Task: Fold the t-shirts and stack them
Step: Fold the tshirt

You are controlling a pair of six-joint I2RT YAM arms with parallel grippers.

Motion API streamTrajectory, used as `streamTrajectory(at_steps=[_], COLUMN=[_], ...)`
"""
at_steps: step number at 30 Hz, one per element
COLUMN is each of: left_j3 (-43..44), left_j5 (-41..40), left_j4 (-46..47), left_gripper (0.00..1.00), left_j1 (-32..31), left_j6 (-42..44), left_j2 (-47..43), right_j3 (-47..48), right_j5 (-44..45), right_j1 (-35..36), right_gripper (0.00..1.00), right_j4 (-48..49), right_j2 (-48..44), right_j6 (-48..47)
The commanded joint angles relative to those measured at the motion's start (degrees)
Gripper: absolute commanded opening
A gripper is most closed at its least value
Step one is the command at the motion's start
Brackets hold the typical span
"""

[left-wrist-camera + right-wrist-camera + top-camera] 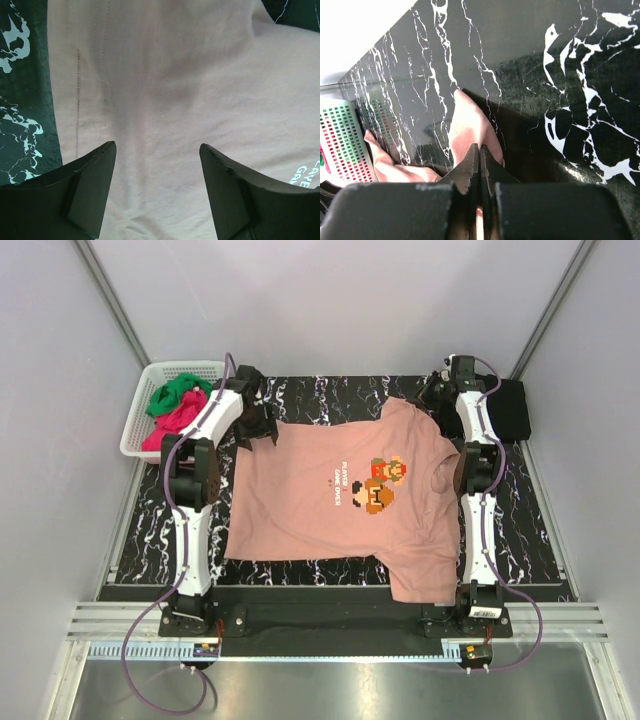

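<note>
Salmon tee point(320, 510) flat mid-mat, unfolded. Right gripper point(480, 156) pinches its far-right sleeve; left gripper point(157, 150) wide above far-left hem. Green tee point(176, 391), magenta tee point(176, 421) in far-left basket point(135, 428): folding barely started, I'd say.

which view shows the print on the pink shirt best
Top external: the whole pixel figure and white text show on the pink t-shirt. Left wrist catches only a few letters at its edge; right wrist shows none of it.
</note>
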Motion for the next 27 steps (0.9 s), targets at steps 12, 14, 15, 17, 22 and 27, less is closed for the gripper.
streamTrajectory(at_steps=[12, 14, 15, 17, 22, 27], left_j3=[14.4, 17.3, 18.3, 19.3, 21.9, 24.1], left_j5=[-6.6, -6.3, -6.4, -5.2, -3.3, -1.0], left_j4=[2.0, 1.8, 1.7, 1.7, 2.2, 4.2], left_gripper=[0.74, 0.75, 0.75, 0.75, 0.75, 0.75], left_j1=[2.1, 2.7, 3.2, 3.6, 4.2, 4.6], left_j6=[-2.7, -3.2, -3.6, -4.3, -6.0, -6.8], left_j2=[5.2, 7.4, 7.9, 9.4, 12.2, 14.0], right_j3=[-1.4, -1.9, -2.0, -2.5, -3.4, -5.6], right_j5=[-1.6, -2.0, -2.4, -2.8, -4.5, -4.9], right_j1=[0.2, 0.2, 0.2, 0.3, 0.5, 1.1], right_gripper=[0.0, 0.0, 0.0, 0.0, 0.0, 0.0], right_j4=[-0.6, -0.6, -0.7, -0.6, -0.6, -0.6], right_j2=[-2.3, -2.9, -3.3, -3.8, -5.1, -6.5], right_j6=[-2.0, -1.7, -1.7, -1.4, -0.3, -0.6])
